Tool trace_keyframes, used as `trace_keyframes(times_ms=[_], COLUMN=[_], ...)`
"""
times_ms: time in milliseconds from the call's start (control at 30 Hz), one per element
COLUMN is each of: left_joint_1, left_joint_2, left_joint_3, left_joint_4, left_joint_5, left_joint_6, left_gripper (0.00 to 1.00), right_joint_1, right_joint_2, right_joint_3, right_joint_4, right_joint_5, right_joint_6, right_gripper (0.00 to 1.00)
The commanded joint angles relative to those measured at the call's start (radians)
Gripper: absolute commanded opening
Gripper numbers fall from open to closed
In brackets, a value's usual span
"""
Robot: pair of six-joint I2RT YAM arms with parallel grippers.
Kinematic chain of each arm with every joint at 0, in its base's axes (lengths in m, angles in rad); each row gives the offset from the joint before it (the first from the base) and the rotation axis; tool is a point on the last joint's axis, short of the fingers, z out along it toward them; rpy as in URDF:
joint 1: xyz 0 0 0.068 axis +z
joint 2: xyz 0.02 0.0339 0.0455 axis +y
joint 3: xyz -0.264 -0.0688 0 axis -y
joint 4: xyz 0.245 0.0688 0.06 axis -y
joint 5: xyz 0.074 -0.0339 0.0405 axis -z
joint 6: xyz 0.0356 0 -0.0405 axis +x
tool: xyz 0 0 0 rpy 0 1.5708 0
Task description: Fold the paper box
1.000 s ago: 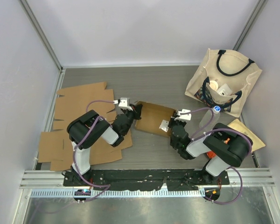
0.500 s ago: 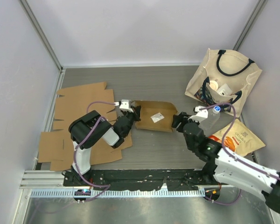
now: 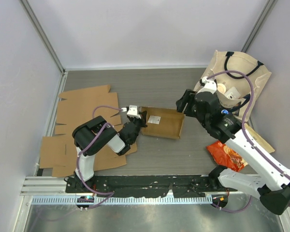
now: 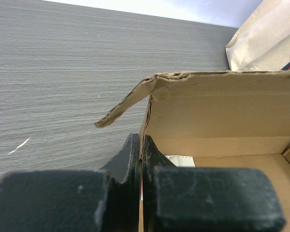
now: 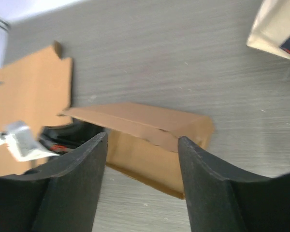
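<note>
The grey table (image 3: 150, 82) is carrying everything. Flat cardboard sheets (image 3: 82, 111) are lying spread over its 9 o'clock side, partly overlapping one another. A beige tote bag (image 3: 237, 77) with dark handles is lying at 2 o'clock, its mouth facing the arms.

The paper box (image 3: 164, 123) is sitting near the middle of the table, just toward 6 o'clock, with its open top facing up, its walls raised and one flap bending outward at its 9 o'clock end. A white label (image 3: 154, 119) is showing on its inside floor.

An orange snack packet (image 3: 227, 155) is lying at 4 o'clock, partly under the right arm.

The left gripper (image 4: 141, 150) is pinching the box's 9 o'clock wall, its jaws pressing together on the cardboard. The right gripper (image 5: 142, 140) is hanging above the box's 3 o'clock end with its fingers (image 5: 77, 174) spread wide, touching nothing.
</note>
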Motion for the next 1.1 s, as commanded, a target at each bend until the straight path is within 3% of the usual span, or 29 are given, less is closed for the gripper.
trace_keyframes(times_ms=[0,133,200,233,367,567,667,733,900,1067], left_joint_1=[-0.01,-0.01,-0.01,-0.01,-0.008,-0.01,-0.01,-0.01,-0.016,-0.029], left_joint_2=[-0.003,-0.003,-0.003,-0.003,-0.007,-0.006,-0.006,-0.007,-0.012,-0.011], left_joint_3=[-0.013,-0.011,-0.009,-0.008,-0.009,-0.006,-0.003,-0.003,-0.002,0.009], left_joint_4=[0.127,0.127,0.127,0.127,0.127,0.127,0.127,0.127,0.125,0.127], left_joint_5=[-0.036,-0.031,-0.027,-0.027,-0.022,-0.018,-0.013,-0.013,-0.013,-0.027], left_joint_6=[0.037,0.036,0.039,0.039,0.045,0.045,0.045,0.045,0.056,0.068], left_gripper=[0.0,0.0,0.0,0.0,0.0,0.0,0.0,0.0,0.0,0.0], right_joint_1=[-0.114,-0.146,-0.149,-0.149,-0.149,-0.151,-0.158,-0.158,-0.158,-0.158], right_joint_2=[-0.002,-0.021,-0.044,-0.047,-0.012,0.011,0.068,0.096,0.154,0.191], right_joint_3=[-0.064,-0.204,-0.279,-0.367,-0.471,-0.606,-0.624,-0.638,-0.635,-0.569], right_joint_4=[-0.022,0.054,0.172,0.226,0.411,0.807,0.893,0.932,0.974,0.888], right_joint_5=[-0.273,-0.228,-0.217,-0.197,-0.05,-0.076,-0.083,-0.073,-0.086,-0.097], right_joint_6=[-0.172,-0.278,-0.287,-0.293,-0.336,-0.439,-0.48,-0.49,-0.456,-0.246], right_gripper=[0.62,0.48,0.43,0.42,0.48,0.51,0.47,0.45,0.29,0.12])
